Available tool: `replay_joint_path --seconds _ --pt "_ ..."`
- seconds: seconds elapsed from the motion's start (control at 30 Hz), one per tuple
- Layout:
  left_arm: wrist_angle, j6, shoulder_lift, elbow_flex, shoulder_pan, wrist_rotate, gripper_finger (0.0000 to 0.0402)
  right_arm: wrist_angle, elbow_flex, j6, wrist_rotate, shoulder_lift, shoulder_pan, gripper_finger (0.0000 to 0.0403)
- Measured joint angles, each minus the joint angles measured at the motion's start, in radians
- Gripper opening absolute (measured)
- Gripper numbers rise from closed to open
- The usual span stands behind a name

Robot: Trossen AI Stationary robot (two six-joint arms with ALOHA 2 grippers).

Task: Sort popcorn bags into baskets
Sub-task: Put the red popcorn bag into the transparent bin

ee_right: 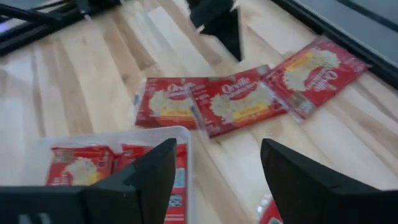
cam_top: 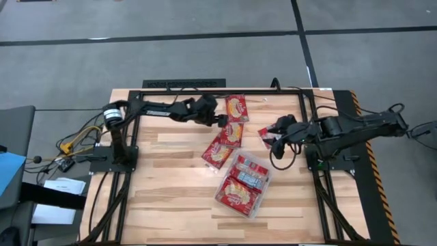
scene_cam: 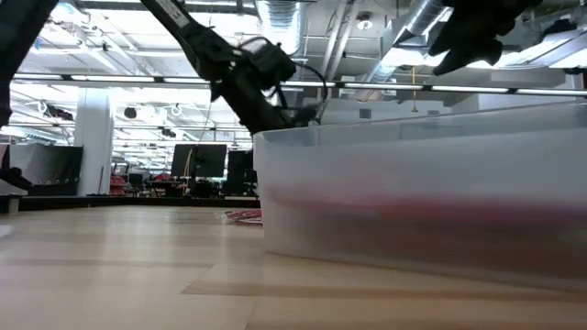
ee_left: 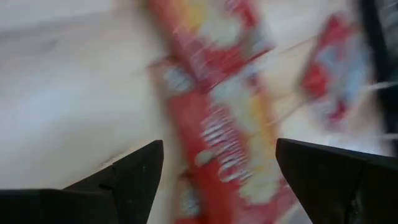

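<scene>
near table edge: bare wood (cam_top: 171, 205) | centre: tray (cam_top: 262, 193), loose bags (cam_top: 225, 140), seemingly overlapping

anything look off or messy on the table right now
Nothing damaged or spilled. Three popcorn bags lie in a loose overlapping row outside the clear tray, and one stray bag sits by the right gripper, unsorted.

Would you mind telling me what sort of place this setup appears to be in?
Probably a large open lab or industrial workspace. The low view shows exposed ceiling ducts and rows of dark monitors behind the table, and the high view shows a wooden table on a grey concrete floor.
</scene>
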Motion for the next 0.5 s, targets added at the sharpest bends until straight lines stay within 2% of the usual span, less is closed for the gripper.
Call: replay_joint_path --seconds 0.27,0.4,0.5 --pt "-0.005 -0.04 0.189 0.134 0.013 0.073 0.03 -0.024 0.0 -0.01 0.009 0.003 -0.014 0.026" --pt "0.003 -0.095 0.261 0.192 0.028 0.165 0.0299 -0.026 0.001 -0.016 0.018 -0.005 -0.015 0.026" --pt "0.002 -0.128 0.305 0.225 0.033 0.224 0.0282 -0.037 0.001 -0.019 0.019 -0.008 -0.015 0.026"
